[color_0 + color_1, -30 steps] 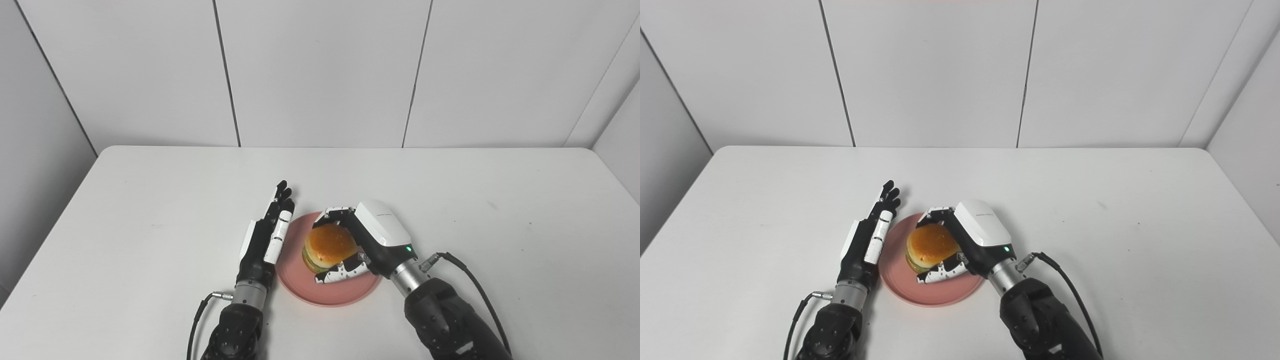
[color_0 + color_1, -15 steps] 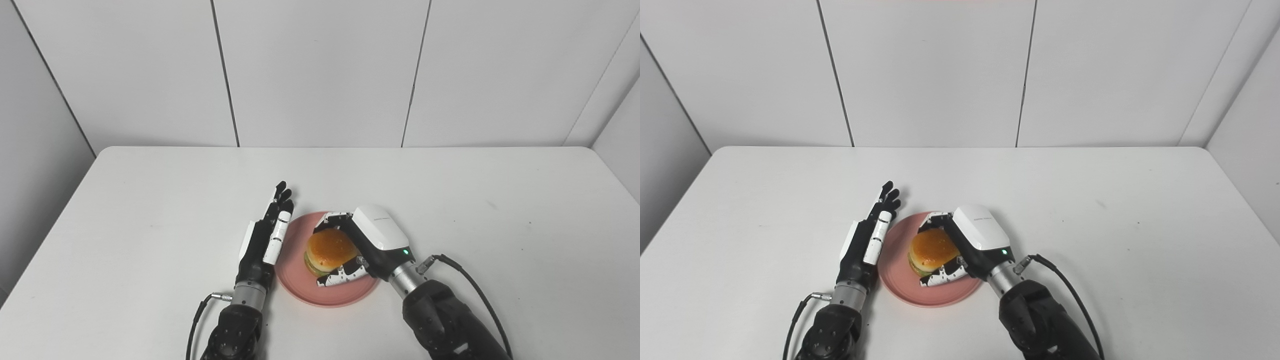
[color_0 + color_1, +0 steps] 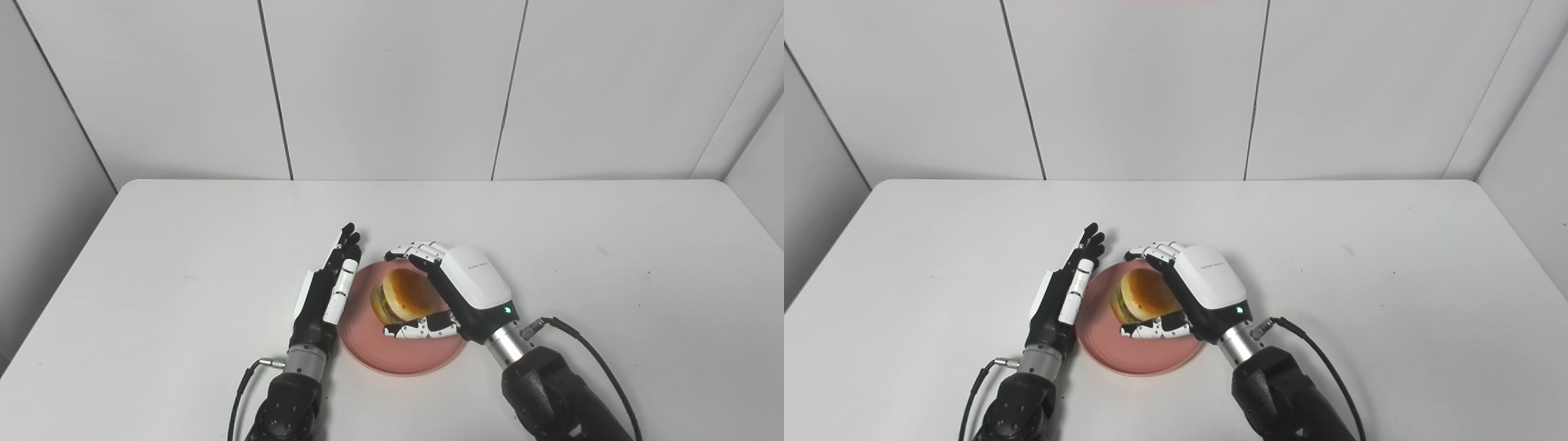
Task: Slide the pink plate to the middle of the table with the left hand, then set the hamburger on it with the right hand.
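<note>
White table (image 3: 184,245) | hamburger (image 3: 404,294) on pink plate (image 3: 404,358) — right hand (image 3: 456,291) opened around it

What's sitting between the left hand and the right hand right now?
The hamburger on the pink plate, with the left hand at the plate's left rim and the right hand around the burger; clearest in the left eye view.

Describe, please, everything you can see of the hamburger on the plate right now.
The hamburger has a glossy golden-orange bun, with a green layer showing at its left edge; it looks like a plastic toy. It sits on the pink plate, tilted slightly rightward. The right hand cups it with fingers spread apart, arching over the far side, thumb low in front; whether they touch it is unclear. The left hand stands flat beside the plate's left rim, apart from it.
</note>
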Available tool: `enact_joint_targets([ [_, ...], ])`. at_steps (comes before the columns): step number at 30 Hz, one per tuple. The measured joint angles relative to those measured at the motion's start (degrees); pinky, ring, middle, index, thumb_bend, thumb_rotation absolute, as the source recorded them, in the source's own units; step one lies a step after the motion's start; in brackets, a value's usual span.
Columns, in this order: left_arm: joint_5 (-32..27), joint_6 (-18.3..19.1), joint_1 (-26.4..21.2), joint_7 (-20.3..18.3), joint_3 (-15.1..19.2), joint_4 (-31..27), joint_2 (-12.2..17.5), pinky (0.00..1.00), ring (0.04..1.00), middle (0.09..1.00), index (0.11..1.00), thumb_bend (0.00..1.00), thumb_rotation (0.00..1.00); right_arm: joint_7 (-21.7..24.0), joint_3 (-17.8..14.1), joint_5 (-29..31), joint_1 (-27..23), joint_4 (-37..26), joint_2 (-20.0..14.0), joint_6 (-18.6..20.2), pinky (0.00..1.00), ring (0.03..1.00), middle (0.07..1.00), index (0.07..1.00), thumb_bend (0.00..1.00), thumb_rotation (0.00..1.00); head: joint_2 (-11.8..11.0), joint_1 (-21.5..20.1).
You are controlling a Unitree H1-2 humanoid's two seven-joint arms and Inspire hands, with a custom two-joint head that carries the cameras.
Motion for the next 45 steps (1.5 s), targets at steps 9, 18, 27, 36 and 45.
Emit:
enact_joint_targets([
  [9, 0.0, -0.2, 0.0, 0.0, 0.0, 0.0, 0.0, 0.96, 0.956, 0.956, 0.935, 0.58, 1.0, 0.9, -0.7, 2.7, 0.7, -0.2, -0.5, 0.0, 0.9, 0.937, 0.977, 0.966, 0.68, 0.71, 0.2, 0.0],
  [18, -0.1, -0.4, 0.0, 0.0, -0.1, 0.0, 0.1, 0.96, 0.949, 0.954, 0.934, 0.61, 1.0, 1.7, -1.8, 5.8, 2.8, -0.1, -0.6, -0.2, 0.9, 0.955, 1.0, 1.0, 0.69, 0.76, 0.4, 0.0],
  [27, -6.0, -1.0, 0.0, -2.8, 1.0, 0.0, 0.2, 1.0, 0.995, 0.998, 0.998, 0.56, 1.0, 0.2, -6.6, 15.0, 5.2, 1.5, 1.1, -4.0, 0.9, 1.0, 1.0, 1.0, 0.7, 0.82, 0.4, 0.1],
  [36, -9.1, -0.8, 1.3, -6.0, 1.4, -1.8, 0.8, 1.0, 1.0, 1.0, 1.0, 0.57, 1.0, -0.7, -12.8, 27.1, 6.8, 3.7, 3.9, -7.0, 1.0, 1.0, 1.0, 1.0, 0.69, 0.95, 0.7, 0.1],
  [45, -10.7, -0.3, 2.0, -6.2, 2.5, -2.7, 0.8, 1.0, 1.0, 1.0, 1.0, 0.56, 1.0, 0.0, -15.4, 33.4, 7.3, 4.3, 6.3, -7.4, 0.98, 1.0, 1.0, 1.0, 0.66, 0.97, 0.5, -0.3],
])
